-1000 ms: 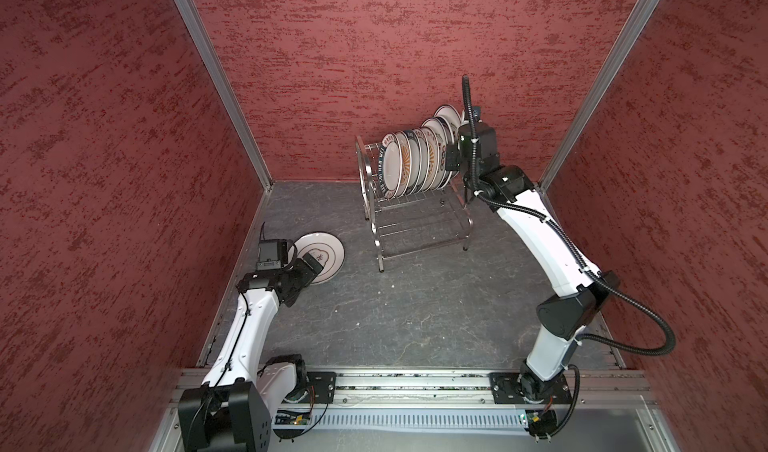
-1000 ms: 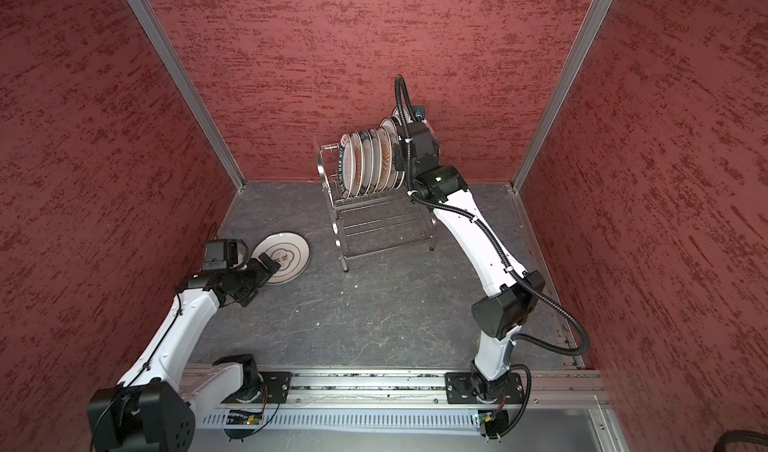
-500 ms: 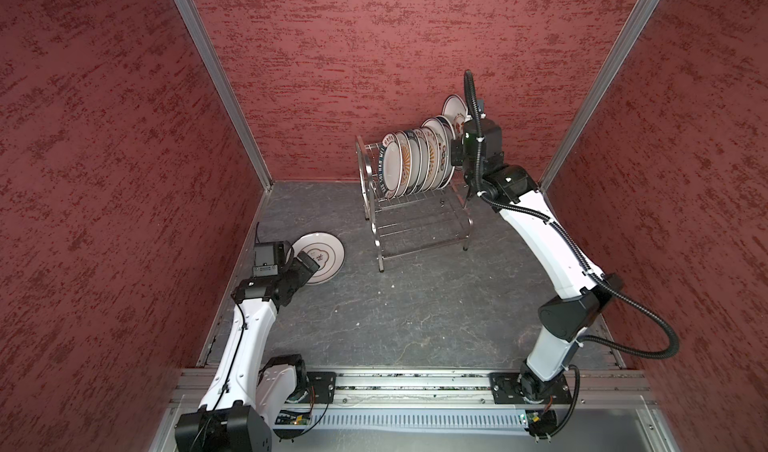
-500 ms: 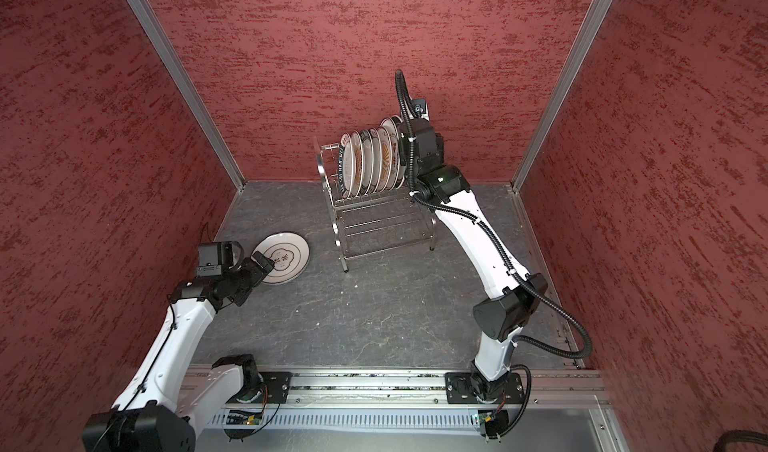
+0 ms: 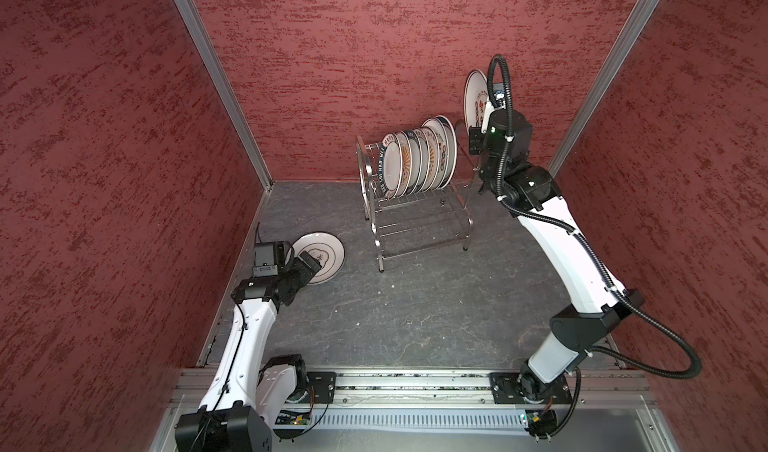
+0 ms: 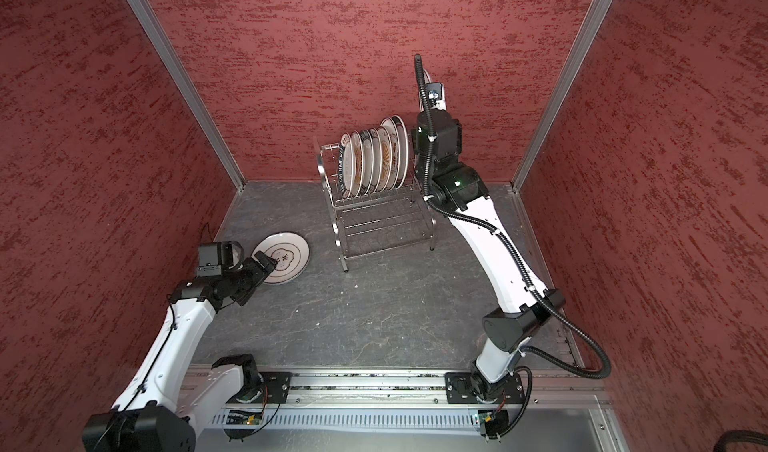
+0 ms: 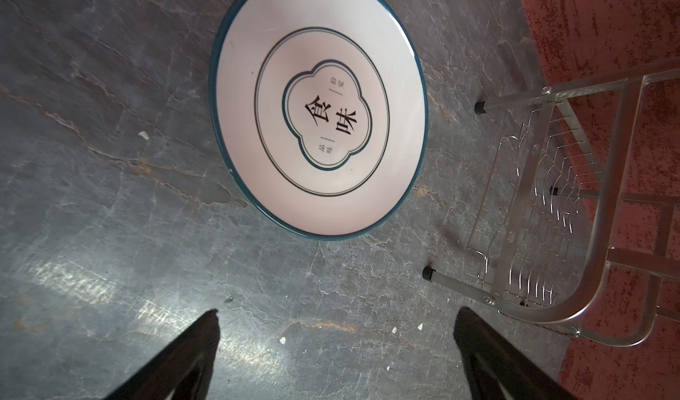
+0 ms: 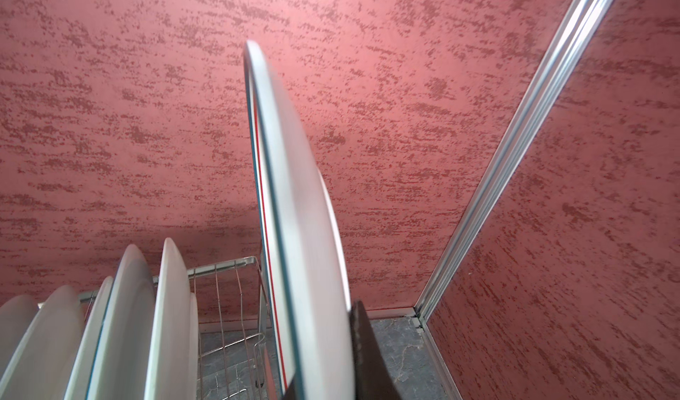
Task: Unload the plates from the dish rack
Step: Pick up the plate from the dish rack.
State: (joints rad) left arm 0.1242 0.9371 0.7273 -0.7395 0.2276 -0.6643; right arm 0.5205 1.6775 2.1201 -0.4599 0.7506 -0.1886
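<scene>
Plate (image 5: 475,96) above dish rack (image 5: 415,217)
Right end effector (image 5: 475,140) pinches it — left end effector (image 7: 336,311) spread, off to the rack's side.

- Dark grey, stone-patterned bench (image 5: 415,312) with pale veins, seen in both top views.
- Red-brown mottled, rough-textured walls (image 5: 374,55) enclosing the bench on three sides.
- Silver aluminium corner posts (image 5: 219,80) at the wall joints.
- Small white flecks (image 7: 282,340) scattered on the bench.
</scene>
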